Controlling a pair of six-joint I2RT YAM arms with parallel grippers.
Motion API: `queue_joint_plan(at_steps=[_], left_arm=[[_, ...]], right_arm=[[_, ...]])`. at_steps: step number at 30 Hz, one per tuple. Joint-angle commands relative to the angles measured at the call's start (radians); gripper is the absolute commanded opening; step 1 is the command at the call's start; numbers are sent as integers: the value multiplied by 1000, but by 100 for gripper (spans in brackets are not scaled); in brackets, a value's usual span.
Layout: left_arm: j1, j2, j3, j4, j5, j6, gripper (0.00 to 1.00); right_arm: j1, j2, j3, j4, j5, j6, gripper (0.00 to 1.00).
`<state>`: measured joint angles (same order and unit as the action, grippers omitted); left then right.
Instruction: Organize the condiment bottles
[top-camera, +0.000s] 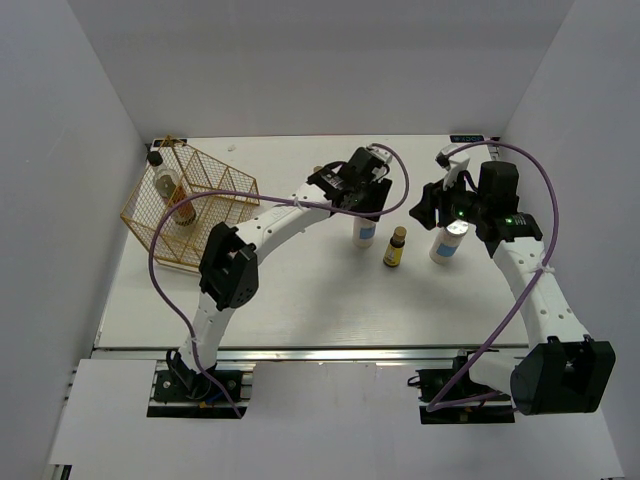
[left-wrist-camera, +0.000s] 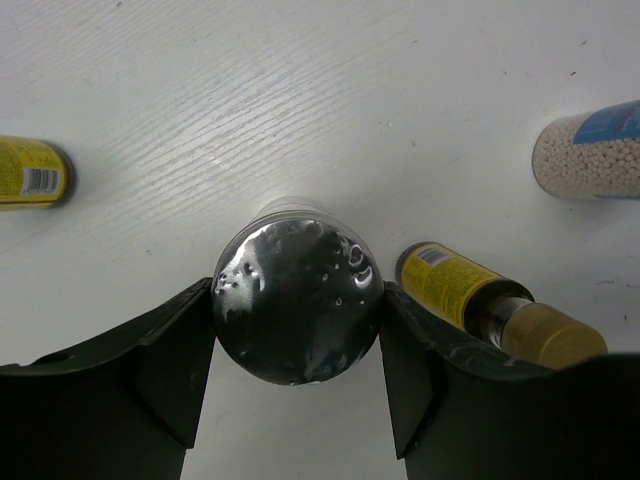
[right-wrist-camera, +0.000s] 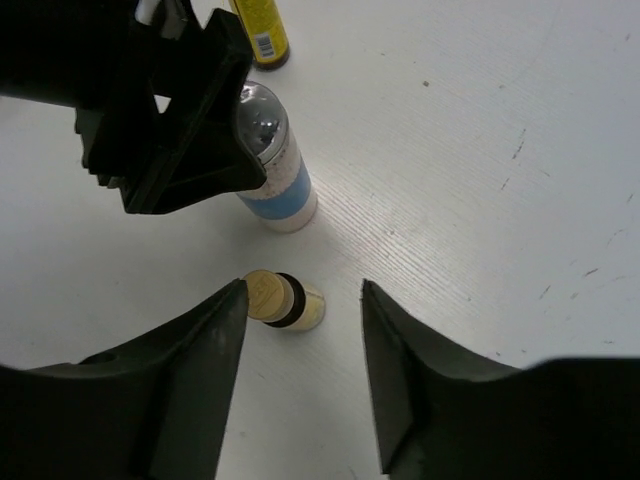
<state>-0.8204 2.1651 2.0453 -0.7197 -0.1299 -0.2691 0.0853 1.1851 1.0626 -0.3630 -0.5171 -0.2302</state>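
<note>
The white table (top-camera: 300, 290) carries a gold wire basket (top-camera: 190, 205) at its far left corner, with a small dark thing (top-camera: 155, 157) just beside it, too small to make out. Right of centre, about midway between the far and near edges, three bottles stand in a row: a middle white bottle (top-camera: 365, 230), an amber bottle (top-camera: 395, 248) slightly nearer the near edge, and a right white bottle (top-camera: 446, 243). A yellow-labelled bottle (left-wrist-camera: 30, 172) sits further left.

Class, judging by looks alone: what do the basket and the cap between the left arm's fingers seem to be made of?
The basket: thin gold-coloured wire, probably metal; open see-through grid. The cap: mirror-bright silver with reflections, likely metal or metallised plastic.
</note>
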Motion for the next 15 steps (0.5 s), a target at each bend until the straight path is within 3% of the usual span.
queue_joint_plan(at_steps=[1, 5, 6, 8, 15], left_arm=[[-5, -166, 49, -1, -34, 10, 0], [21, -269, 49, -38, -149, 7, 0], [33, -302, 53, -46, -180, 2, 0], [75, -336, 61, -67, -215, -2, 0], [282, -450, -2, -81, -232, -7, 0]], right_arm=[[-4, -35, -13, 42, 11, 6, 52], [-4, -36, -26, 49, 5, 9, 29], [-4, -35, -29, 52, 3, 11, 19], [-4, -33, -29, 55, 3, 11, 12], [-4, -33, -38, 76, 2, 17, 7]])
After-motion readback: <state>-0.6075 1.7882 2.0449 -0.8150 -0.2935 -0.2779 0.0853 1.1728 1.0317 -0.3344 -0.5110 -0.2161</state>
